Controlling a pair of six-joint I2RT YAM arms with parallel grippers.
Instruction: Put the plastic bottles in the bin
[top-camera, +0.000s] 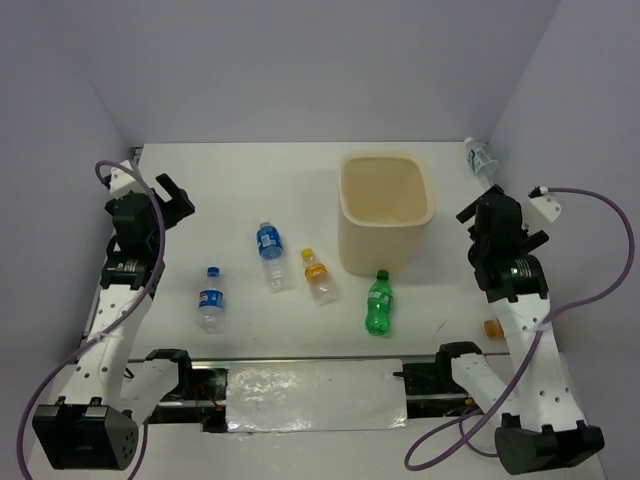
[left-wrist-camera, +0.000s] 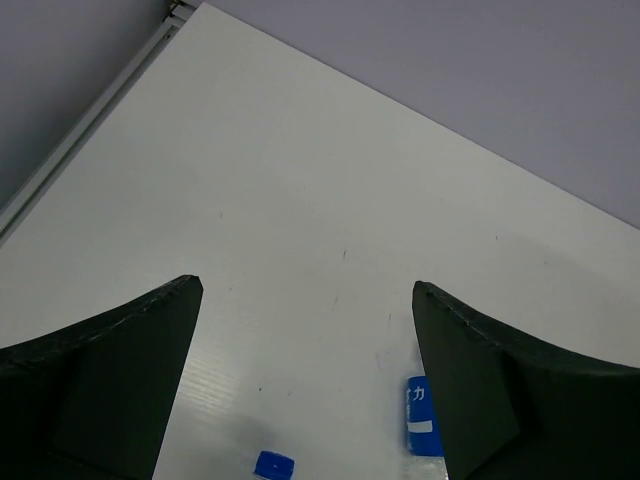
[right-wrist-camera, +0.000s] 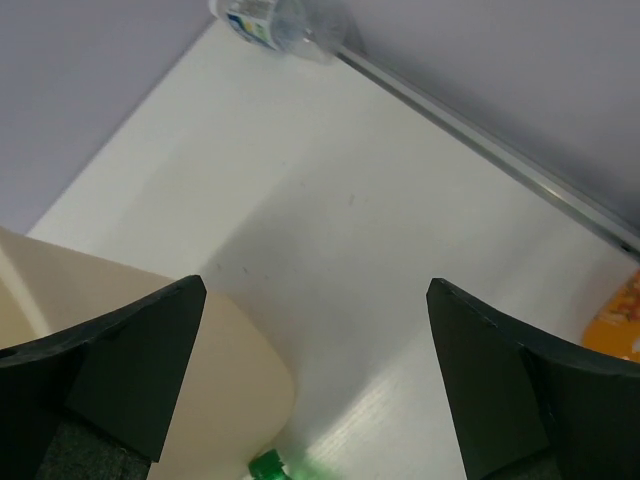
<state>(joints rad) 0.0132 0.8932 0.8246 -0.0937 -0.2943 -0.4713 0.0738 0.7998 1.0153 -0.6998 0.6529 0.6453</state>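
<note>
The cream bin (top-camera: 375, 250) stands right of the table's middle, and its wall shows in the right wrist view (right-wrist-camera: 240, 390). Two blue-labelled bottles (top-camera: 211, 298) (top-camera: 269, 254), an orange-labelled bottle (top-camera: 318, 275) and a green bottle (top-camera: 378, 302) lie left of and in front of it. A clear white-capped bottle (top-camera: 480, 156) lies at the far right wall, also in the right wrist view (right-wrist-camera: 270, 20). My left gripper (top-camera: 172, 195) (left-wrist-camera: 305, 285) is open and empty, above and left of the blue bottles. My right gripper (top-camera: 476, 212) (right-wrist-camera: 315, 285) is open and empty, right of the bin.
A small orange object (top-camera: 493, 326) lies by the right arm and shows in the right wrist view (right-wrist-camera: 615, 325). A blue cap (left-wrist-camera: 273, 465) and a blue label (left-wrist-camera: 420, 415) show low in the left wrist view. Walls enclose the table on three sides.
</note>
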